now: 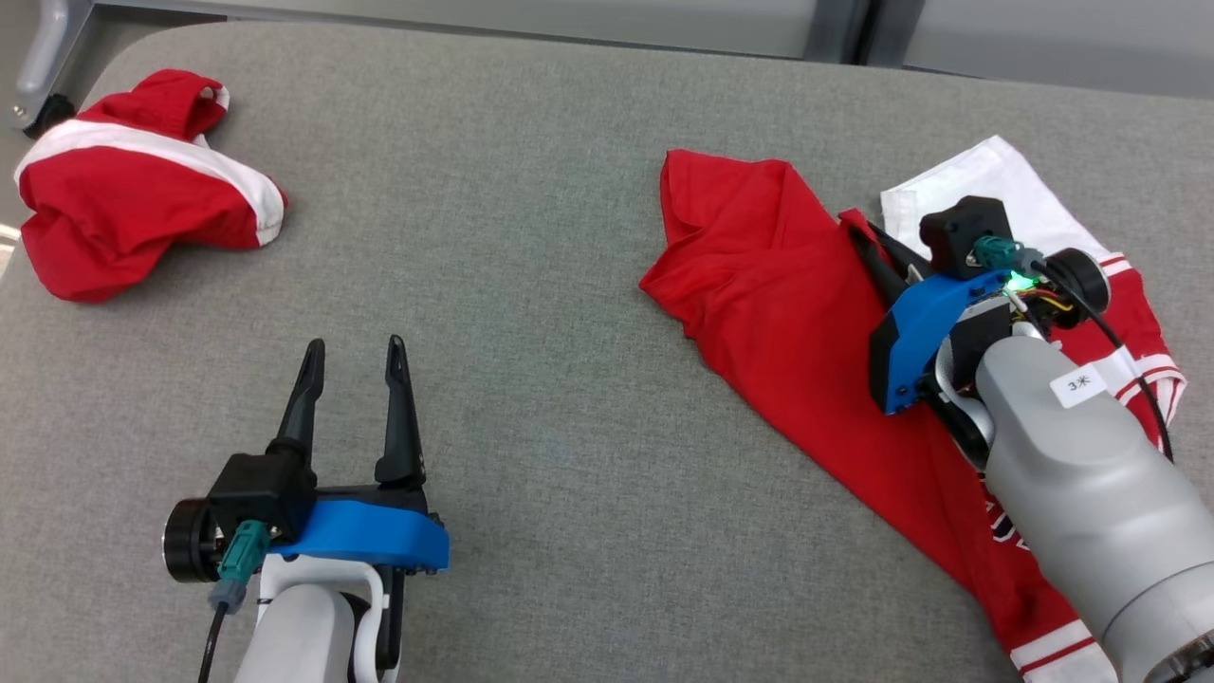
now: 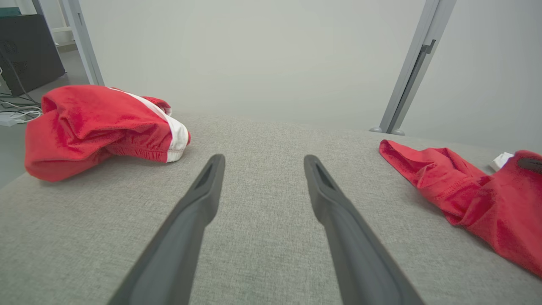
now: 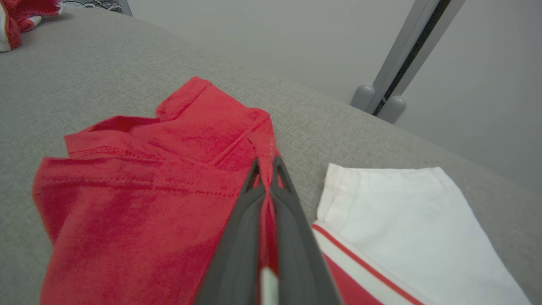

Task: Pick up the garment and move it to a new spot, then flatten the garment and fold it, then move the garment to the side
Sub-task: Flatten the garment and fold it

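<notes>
- Looking down from the head, we see the right pincer [image 1: 854,232] pressed together on a raised fold of the red garment [image 1: 778,313], a soft jersey piece with a white sleeve [image 1: 1005,180] and red-and-white striped trim.
- We find the red garment spread loosely on the right side of the grey fabric-covered table [image 1: 569,398]. One red corner points toward the far edge, and the lower part passes beneath the right forearm toward the near edge.
- From the right wrist, we see the two dark fingers [image 3: 239,237] nearly touching, with a thin ridge of red cloth pinched between their tips. The white sleeve lies flat just beside them.
- We see the left pincer [image 1: 354,346] with its fingers well apart and nothing between them, at the near left of the table. We cannot tell whether it touches the cloth surface.
- From the left wrist, we see bare grey table between the spread fingers, with the red garment off to the right.
- We note a second, crumpled red-and-white garment [image 1: 133,209] at the far left corner of the table, well apart from both pincers.
</notes>
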Motion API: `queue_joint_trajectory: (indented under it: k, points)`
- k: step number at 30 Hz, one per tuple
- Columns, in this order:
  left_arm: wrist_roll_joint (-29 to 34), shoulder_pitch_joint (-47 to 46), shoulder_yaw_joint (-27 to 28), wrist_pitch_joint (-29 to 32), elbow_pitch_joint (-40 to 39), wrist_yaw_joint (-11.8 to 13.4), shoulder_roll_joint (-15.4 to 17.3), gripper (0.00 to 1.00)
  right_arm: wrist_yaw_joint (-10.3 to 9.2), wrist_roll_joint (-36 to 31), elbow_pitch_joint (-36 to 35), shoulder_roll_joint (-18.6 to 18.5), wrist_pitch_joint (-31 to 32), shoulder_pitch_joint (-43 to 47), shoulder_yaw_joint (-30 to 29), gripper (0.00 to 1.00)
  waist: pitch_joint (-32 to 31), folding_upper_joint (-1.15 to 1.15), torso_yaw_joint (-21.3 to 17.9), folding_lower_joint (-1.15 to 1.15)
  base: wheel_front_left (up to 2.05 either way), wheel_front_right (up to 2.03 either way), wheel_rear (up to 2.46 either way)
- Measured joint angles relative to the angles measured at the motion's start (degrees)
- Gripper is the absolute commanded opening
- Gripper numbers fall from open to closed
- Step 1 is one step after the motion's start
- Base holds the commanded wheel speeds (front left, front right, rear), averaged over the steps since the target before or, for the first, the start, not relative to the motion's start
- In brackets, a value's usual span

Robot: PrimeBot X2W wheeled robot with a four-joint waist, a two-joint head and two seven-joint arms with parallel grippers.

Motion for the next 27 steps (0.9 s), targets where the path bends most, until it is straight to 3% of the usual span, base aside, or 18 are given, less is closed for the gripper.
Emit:
queue_joint_trajectory:
  k: [5,17,26,27]
  points:
    - [0.55,1.38,1.68,0.00,0.36,-0.15,0.00,1.00,0.00,3.56,-4.94,2.08,-3.50,1.55,3.55,0.00,-2.56,0.00,-1.11,-0.01,0.00,0.00,0.00]
    - [2.11,5.84,5.45,0.00,-0.36,-1.02,0.02,1.00,0.00,11.70,-26.70,4.28,-4.56,14.55,16.94,0.00,-8.34,-0.01,-3.27,-0.02,0.00,0.00,0.00]
    - [2.10,5.82,5.19,0.00,-0.43,-1.48,-0.01,1.00,0.00,14.26,-25.87,9.75,-3.72,19.28,25.59,0.00,-8.40,-0.01,-2.05,-0.01,0.00,0.00,0.00]
    - [2.08,5.81,5.11,0.00,-0.31,-1.47,-0.01,1.00,-0.01,14.54,-25.16,9.73,-3.44,19.39,26.73,0.35,-8.46,-0.01,-1.98,-0.01,0.00,0.00,0.00]
